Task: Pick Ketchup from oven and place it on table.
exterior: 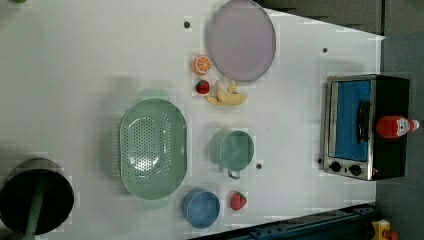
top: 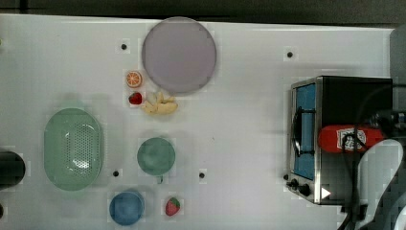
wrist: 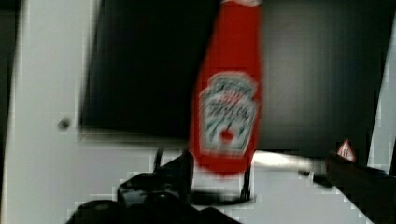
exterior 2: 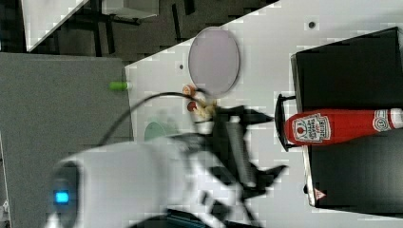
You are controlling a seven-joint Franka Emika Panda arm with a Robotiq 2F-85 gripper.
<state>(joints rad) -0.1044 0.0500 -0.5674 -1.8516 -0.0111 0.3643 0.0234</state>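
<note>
The ketchup (top: 347,138), a red bottle with a white cap, lies on its side on the black top of the oven (top: 335,96). The oven sits at the top view's right on the white table (top: 239,120), with its glass door shut. In the left view the ketchup (exterior: 395,126) shows on the oven (exterior: 350,125) roof above the door handle. In the right view my gripper (exterior 2: 274,142) is open and apart from the ketchup (exterior 2: 332,126), its fingers pointing at the bottle's base. The wrist view has the ketchup (wrist: 227,93) just ahead of my gripper (wrist: 266,179), nearer one of the fingers (wrist: 180,170).
At the top view's middle and left stand a purple plate (top: 178,54), an orange slice (top: 134,78), a strawberry (top: 135,98), a yellow fruit (top: 160,105), a green colander (top: 73,148), a green cup (top: 156,156), a blue bowl (top: 126,207) and another strawberry (top: 172,206). My white arm (top: 383,163) hangs over the oven's right.
</note>
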